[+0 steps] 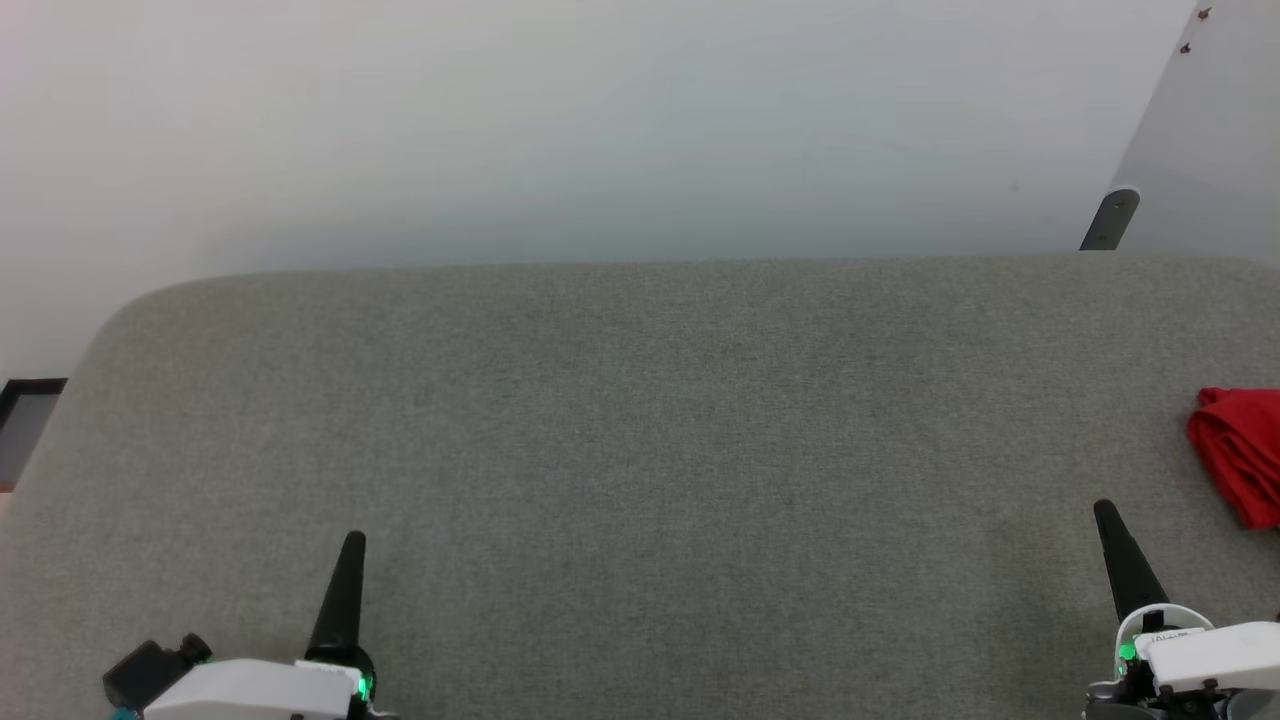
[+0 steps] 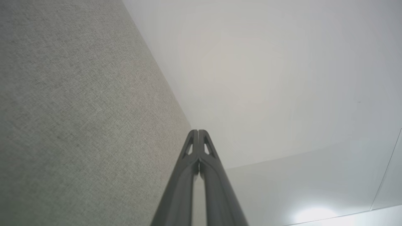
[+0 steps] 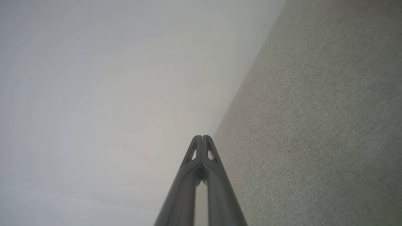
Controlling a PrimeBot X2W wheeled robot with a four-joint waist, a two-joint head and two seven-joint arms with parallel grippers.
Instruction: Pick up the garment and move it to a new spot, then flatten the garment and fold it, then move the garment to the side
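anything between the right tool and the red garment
Only bare grey cloth surface, as the head view shows; the shut right tool and the garment sit apart.

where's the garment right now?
Head view: the garment lies bunched on the grey surface at the far right, cut off by the frame edge, just ahead and right of the shut right gripper.

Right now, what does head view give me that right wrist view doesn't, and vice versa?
Head view's extras: the red garment, bunched at the right edge of the grey fabric surface; the left pincer, shut, lower left; a dark bracket upper right. Right wrist view's extra: a close look along the right pincer, tips pressed together, nothing between them. Shared: the surface, the pale wall, the right pincer.
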